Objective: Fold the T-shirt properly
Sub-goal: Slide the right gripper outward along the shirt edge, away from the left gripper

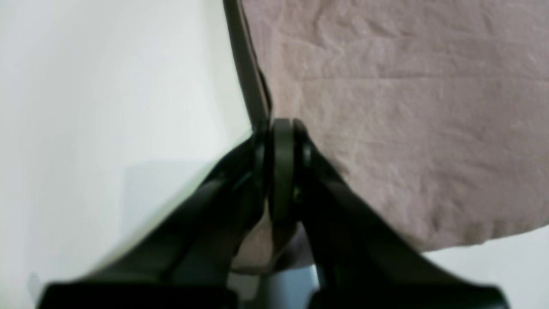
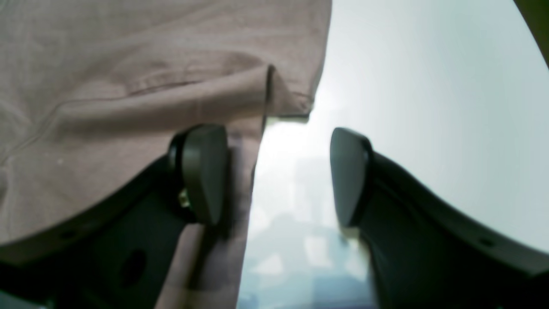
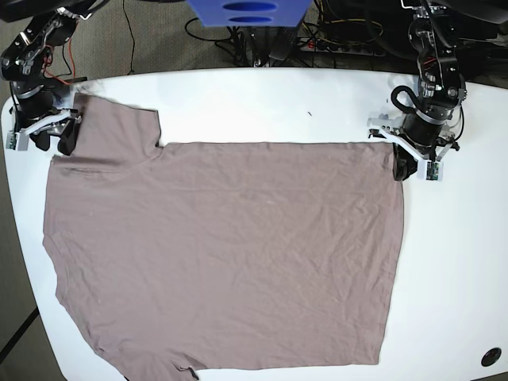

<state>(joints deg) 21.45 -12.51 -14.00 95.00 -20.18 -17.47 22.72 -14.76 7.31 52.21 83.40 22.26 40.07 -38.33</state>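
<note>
The mauve-brown T-shirt (image 3: 230, 254) lies spread flat on the white table (image 3: 452, 262), hem to the right and sleeves to the left. My left gripper (image 3: 403, 165) sits at the hem's far right corner. In the left wrist view the left gripper (image 1: 283, 128) has its jaws pressed together on the T-shirt's (image 1: 407, 107) edge. My right gripper (image 3: 57, 136) is at the far left sleeve. In the right wrist view the right gripper (image 2: 274, 176) is open; one finger (image 2: 201, 171) lies over the T-shirt (image 2: 128, 86) and the other hangs over bare table.
A blue object (image 3: 246, 16) and cables (image 3: 341, 36) lie beyond the table's far edge. A small black round hole (image 3: 492, 357) is at the table's front right corner. Bare white table runs along the right side and the back.
</note>
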